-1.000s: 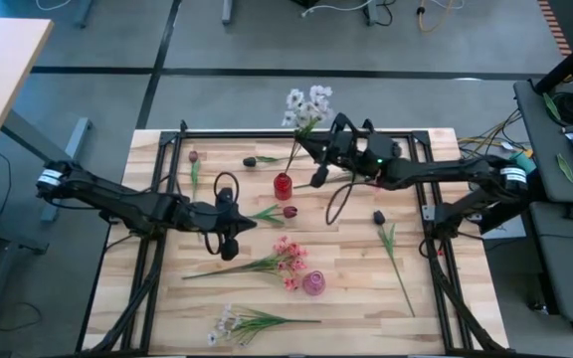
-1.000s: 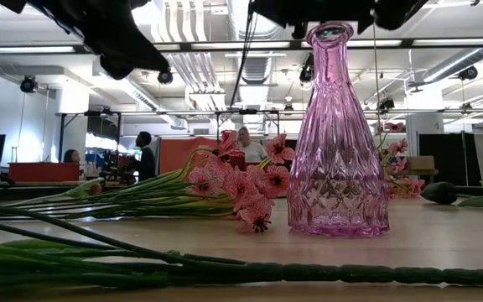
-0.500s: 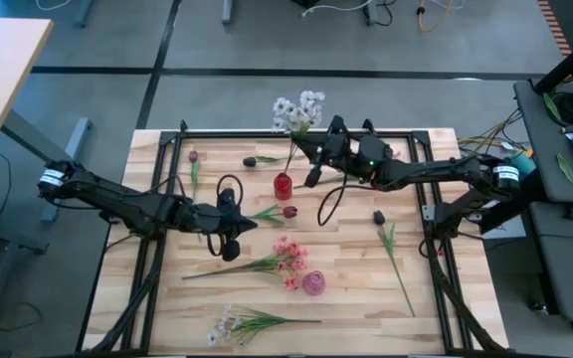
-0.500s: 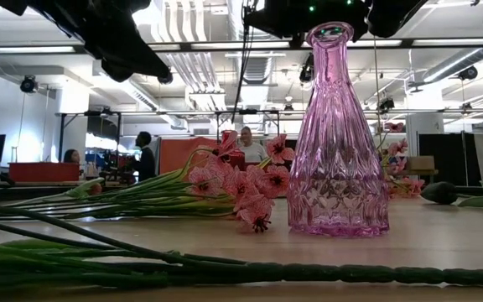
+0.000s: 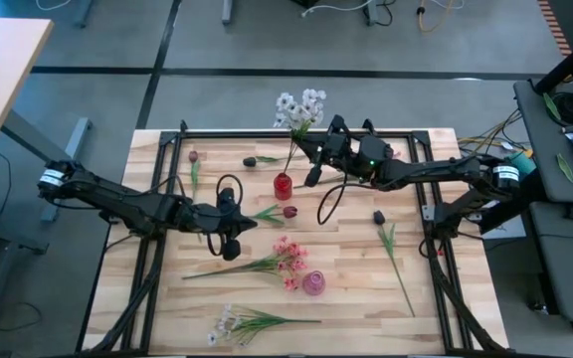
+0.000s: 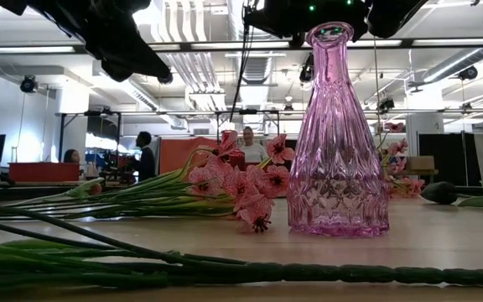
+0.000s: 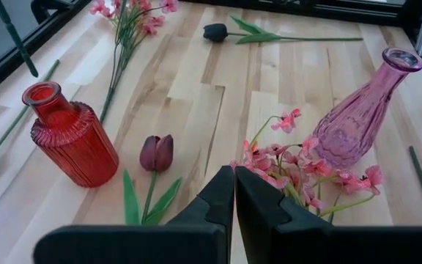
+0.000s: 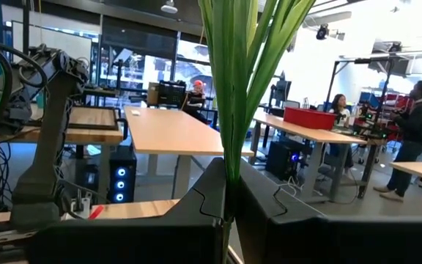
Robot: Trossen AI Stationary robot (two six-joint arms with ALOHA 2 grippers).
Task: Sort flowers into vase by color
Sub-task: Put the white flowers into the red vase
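Right gripper is pinched on the stem of the white flower spray, held upright above the red vase at the table's far middle; stem tip looks at or just inside the neck, cannot confirm. Left gripper waits mid-table, fingers pressed together, empty. Pink vase stands near the pink flowers. Red vase probably suits dark red buds; check colour match, keep stem vertical, lower slowly

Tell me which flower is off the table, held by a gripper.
The white flower spray, gripped by its stem in the right gripper above the red vase. All other flowers lie flat on the table.
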